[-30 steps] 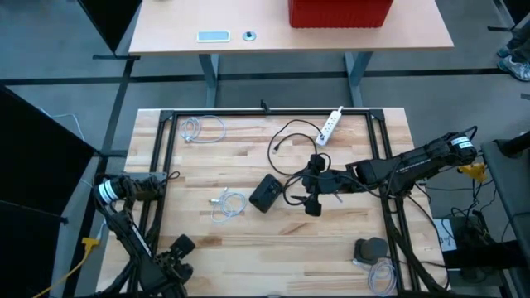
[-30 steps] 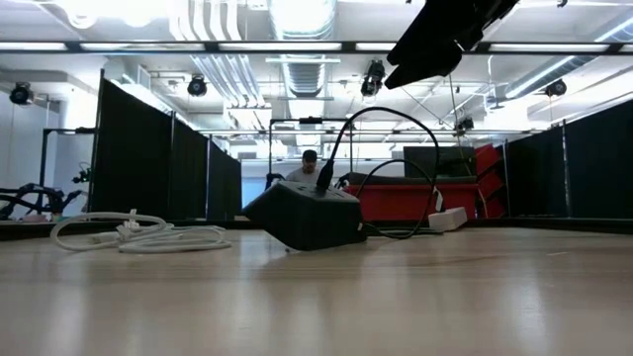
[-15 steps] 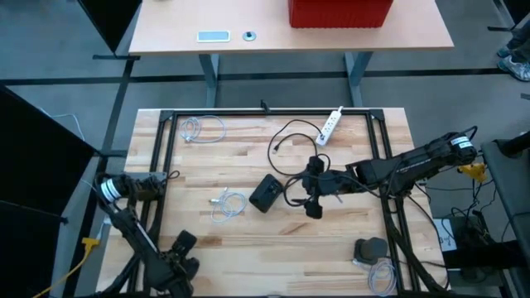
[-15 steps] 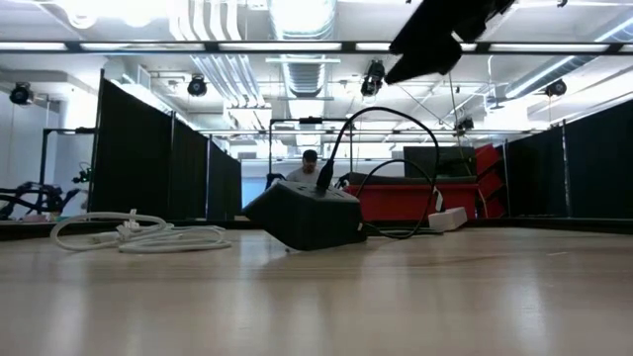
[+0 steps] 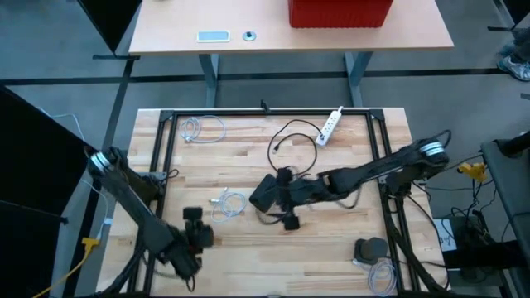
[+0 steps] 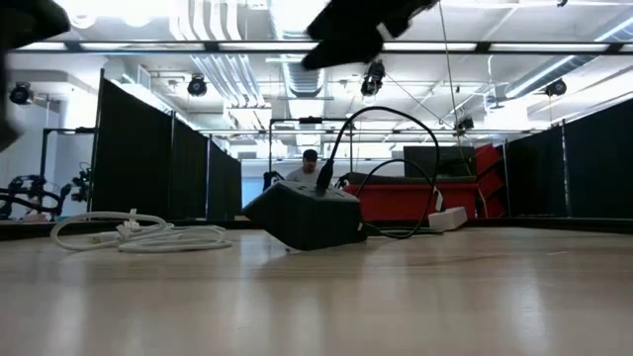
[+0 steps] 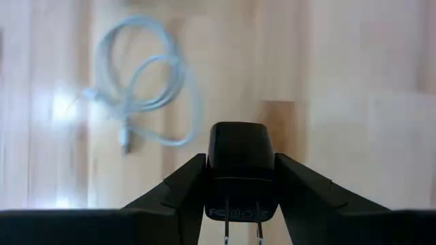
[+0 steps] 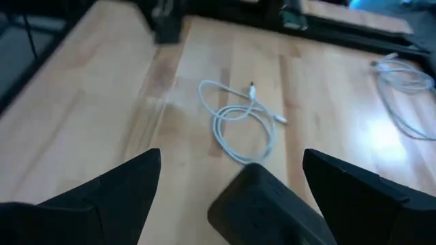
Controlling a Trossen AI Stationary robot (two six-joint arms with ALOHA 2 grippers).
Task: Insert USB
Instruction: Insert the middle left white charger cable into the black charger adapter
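Near the table's front-left, left gripper (image 5: 195, 237) clamps the black charger (image 7: 240, 169), white USB cable (image 5: 227, 204) just beyond; right gripper (image 5: 286, 199) gapes over the black hub (image 5: 265, 192).

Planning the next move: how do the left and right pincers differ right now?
The left pincer is shut on a black charger; the right pincer is open and empty. The left pincer is toward the left side of the table, the right pincer mid-table over the black box. Each has a white cable lying ahead of it.
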